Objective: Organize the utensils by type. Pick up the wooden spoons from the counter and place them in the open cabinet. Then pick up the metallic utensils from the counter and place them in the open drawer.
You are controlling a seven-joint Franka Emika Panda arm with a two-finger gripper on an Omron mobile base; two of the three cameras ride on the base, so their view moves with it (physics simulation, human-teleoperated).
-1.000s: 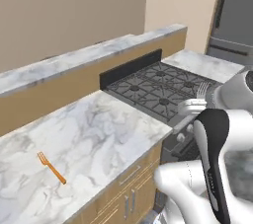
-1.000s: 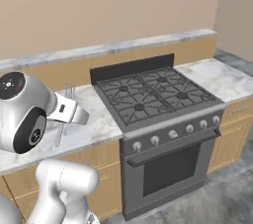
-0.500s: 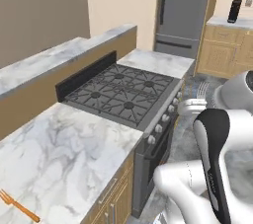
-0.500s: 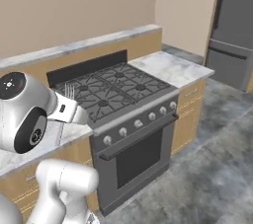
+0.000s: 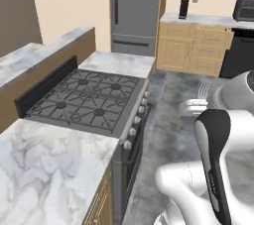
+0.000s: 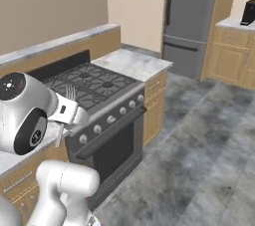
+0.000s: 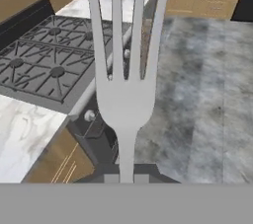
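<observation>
The whole scene has swung since a second ago, so the base has turned; the counter [image 5: 44,164] now trails off to the left; the gripper [image 7: 126,178] pinches the fork [image 7: 126,90], tines out, presumably bound for the open drawer.

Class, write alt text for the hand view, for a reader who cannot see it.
A silver-grey fork fills the middle of the picture, tines pointing up, its handle running down into the shut gripper. Behind it to the left are a black gas stove and a marbled counter; grey floor lies to the right.
</observation>
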